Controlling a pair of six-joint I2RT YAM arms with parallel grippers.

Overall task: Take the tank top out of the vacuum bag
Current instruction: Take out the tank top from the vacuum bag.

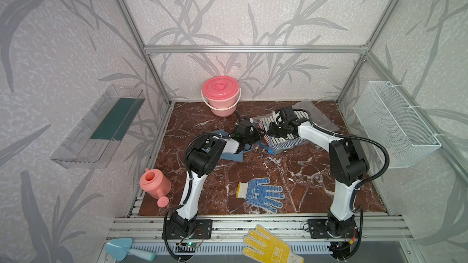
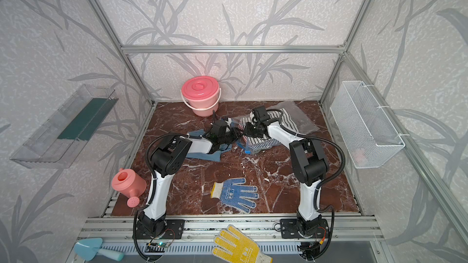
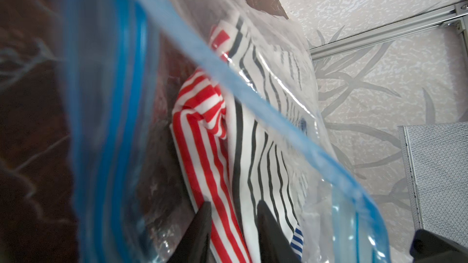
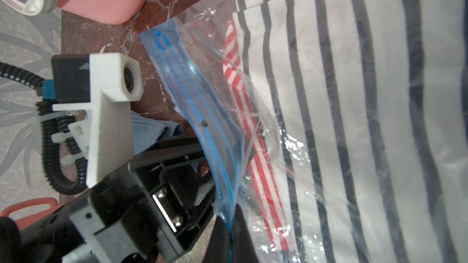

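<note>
The left gripper [image 3: 234, 226] reaches in through the gaping mouth of the bag. It is still part open around a fold of the white cloth tank top [image 3: 202, 148] with red, black and blue stripes, the red-striped part lying between its two black fingers [image 3: 200, 228]. Facing it almost tip to tip, the right gripper [image 4: 230, 239] is clenched on the blue zip strip of the large clear crinkly plastic vacuum bag [image 4: 197, 92], holding that edge above the garment. The tank top lies almost wholly inside the bag, its black-striped bulk spread flat under the plastic. In both top views the bag [image 1: 316, 116] [image 2: 301, 118] lies right of centre on the worktop [image 1: 291, 178], a red-brown slab veined in white like marble. It sits near the back wall, between a pink lidded plastic bucket [image 1: 220, 94] and a white wire-mesh basket [image 1: 395, 125] hung on the right wall. A crumpled blue ribbed cloth [image 1: 231, 156] lies under the left arm's wrist. Nearer the front, a blue-dotted white work glove [image 1: 263, 194] lies flat, well apart from the bag. A pink plastic watering can [image 1: 154, 184] stands at the front left corner.
</note>
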